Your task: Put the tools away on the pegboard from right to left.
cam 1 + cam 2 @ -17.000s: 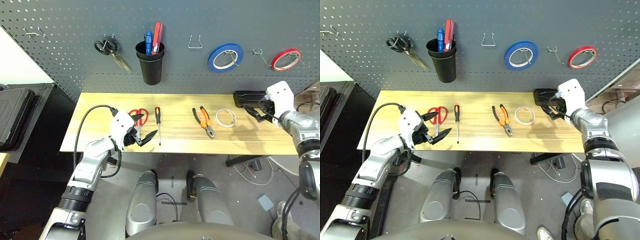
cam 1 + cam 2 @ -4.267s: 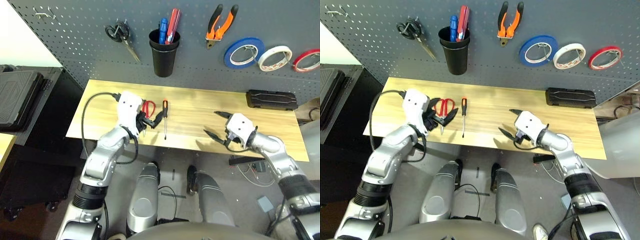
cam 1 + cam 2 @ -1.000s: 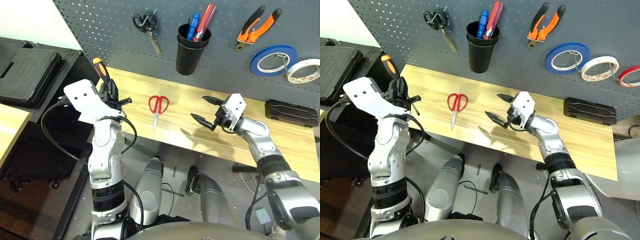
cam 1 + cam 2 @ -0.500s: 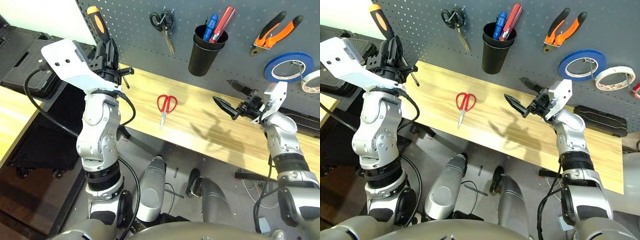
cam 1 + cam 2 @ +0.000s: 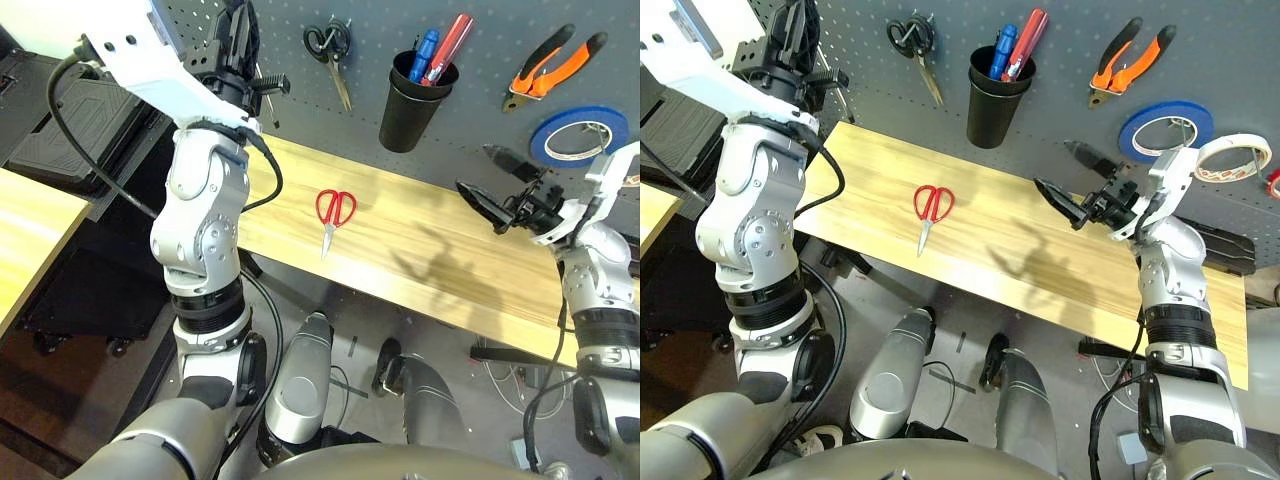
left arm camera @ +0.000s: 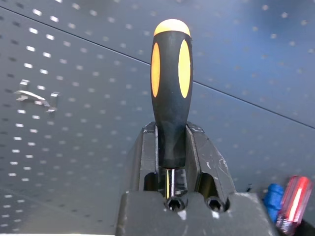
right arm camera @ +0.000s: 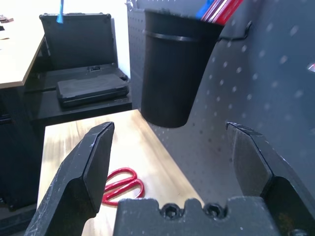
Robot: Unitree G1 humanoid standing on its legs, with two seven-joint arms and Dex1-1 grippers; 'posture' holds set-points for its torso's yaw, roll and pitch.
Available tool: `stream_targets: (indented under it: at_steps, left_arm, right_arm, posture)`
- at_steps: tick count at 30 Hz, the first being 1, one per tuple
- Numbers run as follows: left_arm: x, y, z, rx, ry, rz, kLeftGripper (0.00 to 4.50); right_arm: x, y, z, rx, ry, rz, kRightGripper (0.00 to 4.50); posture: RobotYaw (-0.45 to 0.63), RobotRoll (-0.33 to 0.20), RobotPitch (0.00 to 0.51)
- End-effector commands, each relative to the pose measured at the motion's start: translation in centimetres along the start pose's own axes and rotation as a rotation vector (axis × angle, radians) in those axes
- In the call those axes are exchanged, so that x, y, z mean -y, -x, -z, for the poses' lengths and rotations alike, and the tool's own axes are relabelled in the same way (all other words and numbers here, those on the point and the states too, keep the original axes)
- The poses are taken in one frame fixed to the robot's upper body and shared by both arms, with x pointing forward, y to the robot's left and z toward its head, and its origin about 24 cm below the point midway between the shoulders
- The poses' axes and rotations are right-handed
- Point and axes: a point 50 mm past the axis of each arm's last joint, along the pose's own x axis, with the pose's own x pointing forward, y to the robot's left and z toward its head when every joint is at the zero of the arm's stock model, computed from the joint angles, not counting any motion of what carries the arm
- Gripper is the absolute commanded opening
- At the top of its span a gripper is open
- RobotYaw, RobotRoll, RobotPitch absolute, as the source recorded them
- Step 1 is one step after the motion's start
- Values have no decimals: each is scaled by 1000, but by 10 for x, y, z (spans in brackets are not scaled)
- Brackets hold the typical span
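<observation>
Left gripper (image 6: 172,162) is clamping the screwdriver (image 6: 171,88), having lifted it off the table (image 5: 420,240) toward the pegboard (image 5: 480,40), left of the black cup (image 5: 410,90); stowing comes next. Its handle is pointing upward, long axis upright. Right gripper (image 5: 500,190) is hanging wide open, empty.

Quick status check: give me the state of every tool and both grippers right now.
Screwdriver: clamped in the left gripper, handle up.
Right gripper: open, empty.
Red scissors: flat on the table, closed.
Pliers: hung on the pegboard.
White tape: hung.
Black scissors: hung.
</observation>
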Motion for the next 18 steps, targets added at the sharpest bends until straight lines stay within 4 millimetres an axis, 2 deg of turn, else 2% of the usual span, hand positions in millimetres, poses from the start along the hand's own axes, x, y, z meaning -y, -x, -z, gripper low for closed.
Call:
stream_targets:
  at_steps: [1, 7, 13, 18]
  left_arm:
    - [16, -8, -2, 28, 35, 71, 597]
    - [30, -20, -10, 74, 57, 120, 597]
    - [36, -28, -21, 104, 57, 136, 597]
    - [38, -36, -22, 111, 60, 139, 597]
  right_arm:
    - [3, 6, -10, 15, 7, 4, 4500]
    - [4, 10, -17, 26, 3, -7, 4500]
    - [9, 15, -27, 34, 10, -6, 4500]
    - [12, 16, -37, 36, 11, -13, 4500]
  posture:
    - [300, 0, 202]
    - [283, 0, 196]
    - [260, 0, 195]
    - [251, 0, 195]
